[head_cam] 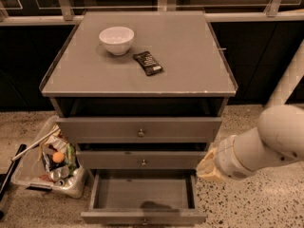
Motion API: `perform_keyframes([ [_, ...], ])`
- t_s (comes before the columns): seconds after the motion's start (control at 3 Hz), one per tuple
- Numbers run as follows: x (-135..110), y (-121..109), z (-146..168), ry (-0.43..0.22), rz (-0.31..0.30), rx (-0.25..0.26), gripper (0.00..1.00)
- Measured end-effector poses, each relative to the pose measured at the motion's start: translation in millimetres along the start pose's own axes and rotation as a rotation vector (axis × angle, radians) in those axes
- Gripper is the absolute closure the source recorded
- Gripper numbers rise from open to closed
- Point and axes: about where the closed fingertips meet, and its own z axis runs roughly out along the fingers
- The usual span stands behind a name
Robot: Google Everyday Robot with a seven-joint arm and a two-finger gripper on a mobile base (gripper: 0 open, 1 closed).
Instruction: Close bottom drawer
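The grey cabinet (137,80) has three knobbed drawers. The bottom drawer (142,216) is pulled out toward me, and its plain grey inside (142,193) shows empty. Its small round knob (144,221) sits at the lower edge of the view. My gripper (207,167) is at the end of the white arm (266,144). It hangs just right of the cabinet, level with the middle drawer and above the bottom drawer's right front corner. It holds nothing that I can see.
The top drawer (140,128) and middle drawer (142,159) are pushed in. A white bowl (116,39) and a dark packet (148,63) lie on the cabinet top. A clear bin of rubbish (50,163) stands on the speckled floor at the left.
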Motion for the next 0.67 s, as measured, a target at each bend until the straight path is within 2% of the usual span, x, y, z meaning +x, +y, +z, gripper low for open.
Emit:
perform_keyframes([
  [0.33,15,-11,34,-0.026,-0.047,0.078,1.00],
  [0.67,42,-39,62,-0.005,-0.048,0.172,1.00],
])
